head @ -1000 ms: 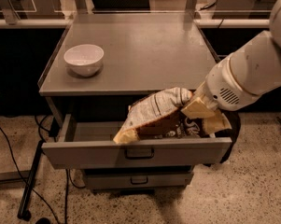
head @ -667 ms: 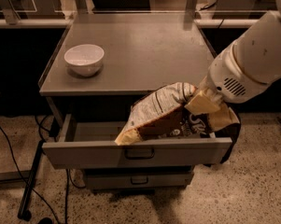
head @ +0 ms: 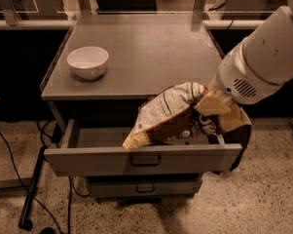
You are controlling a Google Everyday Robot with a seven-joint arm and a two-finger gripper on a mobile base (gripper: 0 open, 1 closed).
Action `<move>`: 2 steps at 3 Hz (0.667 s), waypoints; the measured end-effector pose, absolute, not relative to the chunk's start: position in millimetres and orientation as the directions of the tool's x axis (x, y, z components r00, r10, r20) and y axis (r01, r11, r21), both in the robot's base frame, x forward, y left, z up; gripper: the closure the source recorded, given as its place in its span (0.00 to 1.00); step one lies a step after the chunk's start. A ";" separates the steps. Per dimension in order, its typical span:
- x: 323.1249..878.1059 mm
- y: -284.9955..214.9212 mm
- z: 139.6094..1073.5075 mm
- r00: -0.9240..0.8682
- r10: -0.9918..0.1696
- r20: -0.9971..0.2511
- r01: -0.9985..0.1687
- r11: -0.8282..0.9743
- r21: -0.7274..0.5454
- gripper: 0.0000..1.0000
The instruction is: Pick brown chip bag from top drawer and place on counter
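Risen slightly since earlier frame: brown chip bag [head: 163, 116], tilted, low end at top drawer [head: 136, 158] front. Your tool [head: 208, 103], right of centre, clamps bag's upper end. Likely reason: clearing drawer before surface [head: 151, 52].

The brown chip bag [head: 165, 113], crinkled and whitish-labelled, is held tilted over the pulled-out top drawer [head: 97, 159], its pale crimped lower end at the drawer front. Its upper end is clamped by the gripper [head: 209, 101], near the front edge of the grey counter [head: 151, 52].
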State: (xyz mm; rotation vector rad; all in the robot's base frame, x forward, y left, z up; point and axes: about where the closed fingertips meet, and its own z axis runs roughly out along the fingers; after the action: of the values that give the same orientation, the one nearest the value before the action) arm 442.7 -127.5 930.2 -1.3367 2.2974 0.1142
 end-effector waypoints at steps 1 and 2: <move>459.7 -129.6 951.3 -0.374 -0.819 -0.434 -0.825 0.508 -0.248 1.00; 487.2 -133.2 970.9 -0.333 -0.837 -0.434 -0.803 0.493 -0.334 1.00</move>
State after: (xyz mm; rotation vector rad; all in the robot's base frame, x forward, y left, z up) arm 487.2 -133.2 970.9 -1.3443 2.1832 -0.0790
